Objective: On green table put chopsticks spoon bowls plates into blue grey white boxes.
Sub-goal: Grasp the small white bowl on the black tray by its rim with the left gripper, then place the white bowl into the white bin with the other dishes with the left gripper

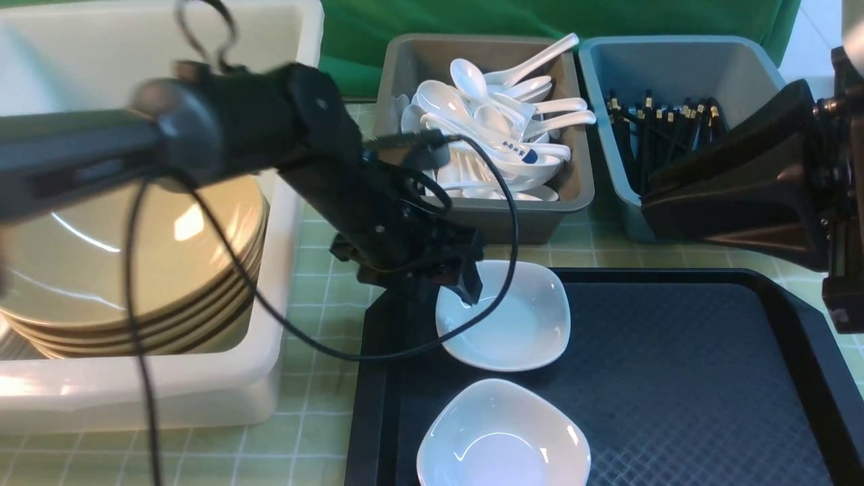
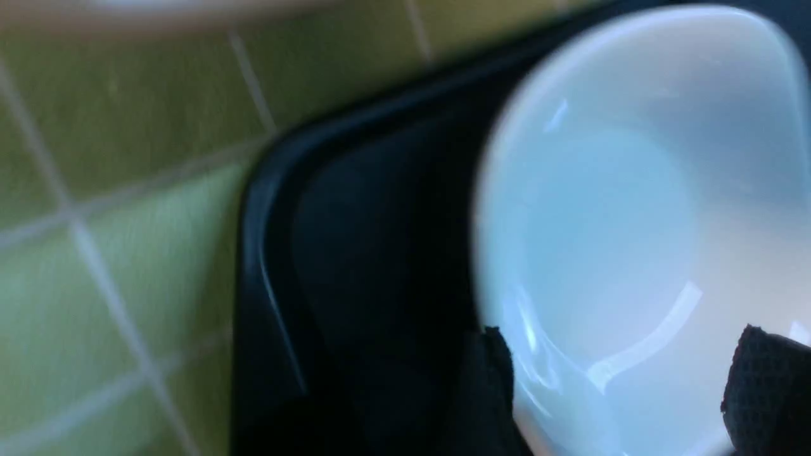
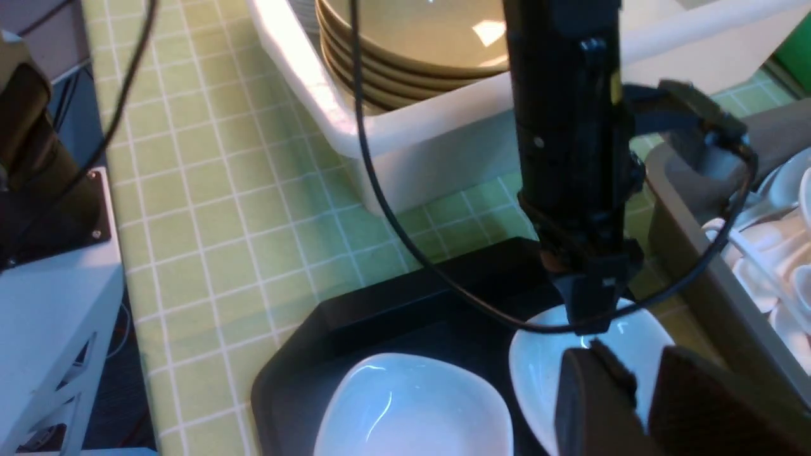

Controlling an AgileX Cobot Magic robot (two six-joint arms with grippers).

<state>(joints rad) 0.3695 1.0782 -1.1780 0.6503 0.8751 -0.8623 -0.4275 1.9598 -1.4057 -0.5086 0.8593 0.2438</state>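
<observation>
Straddling the left rim of the far plate (image 1: 513, 324), the left gripper (image 1: 451, 289) has its jaws spread, one of its fingertips (image 2: 491, 380) outside the dish and the other over its hollow, clamped on nothing. The right gripper (image 3: 637, 380) hangs at the right side, above the black tray (image 1: 675, 378). In its own wrist view its jaws show only a narrow gap with nothing between them. The far plate lies in the tray's far left corner, and the near plate (image 1: 503, 439) lies just in front of it on the same tray, close beside it. Both are empty and upright. Beyond the tray stands the grey box (image 1: 405, 81), heaped with white spoons (image 1: 486, 115). One marked spoon (image 1: 526, 155) among them carries a dark blue patch and a line of small characters too fine to read. No other writing or brand shows anywhere. To the right of the grey box stands the blue box (image 1: 607, 67), holding a bundle of black chopsticks (image 1: 668, 128) with gold bands near their ends, lying in its left and middle part. At the left, the large white box (image 1: 270, 270) holds a stack of olive-beige bowls (image 1: 135, 270), nested one inside another. Everything rests on the green table (image 1: 317, 418), whose white-lined grid shows between the boxes and the tray.
</observation>
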